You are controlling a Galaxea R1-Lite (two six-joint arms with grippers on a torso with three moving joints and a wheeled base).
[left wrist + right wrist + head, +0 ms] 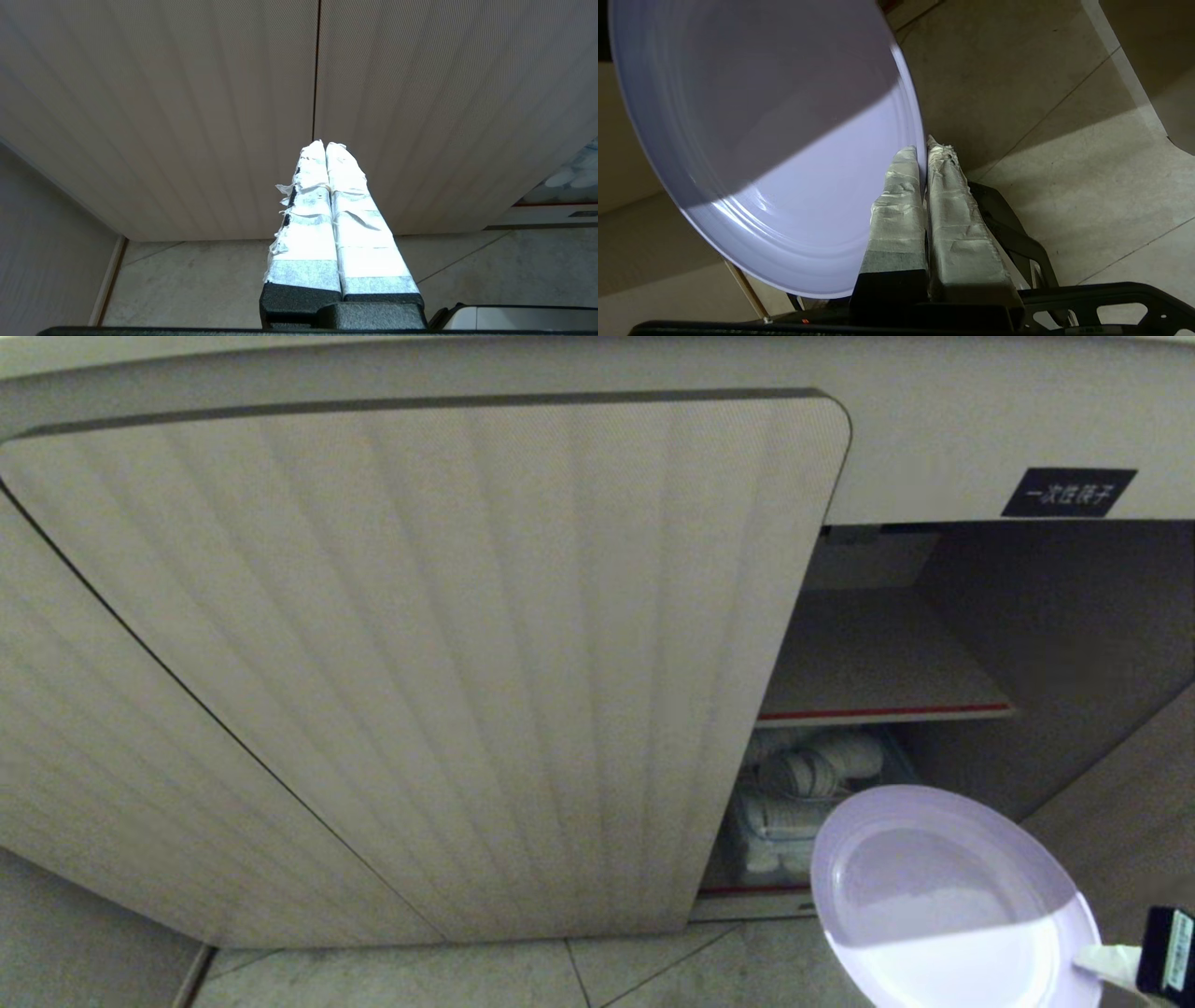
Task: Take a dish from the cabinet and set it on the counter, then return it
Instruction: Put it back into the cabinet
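The lavender dish (943, 896) hangs tilted in the air at the lower right, in front of the cabinet's open compartment. My right gripper (1097, 959) is shut on its rim from the right side. In the right wrist view the taped fingers (899, 196) pinch the edge of the dish (775, 154), gripper (924, 147). The beige cabinet's ribbed door (420, 663) fills the middle, with the red-edged shelf (882, 712) and black label (1067, 492) to its right. My left gripper (325, 143) is shut and empty, parked facing the doors. The counter's top is out of view.
Stacks of white disposable cups (803, 784) lie in a bin below the shelf, just behind the dish. A swung-open door panel (1139, 784) stands at the right of the opening. Tiled floor (467, 980) runs below the cabinet.
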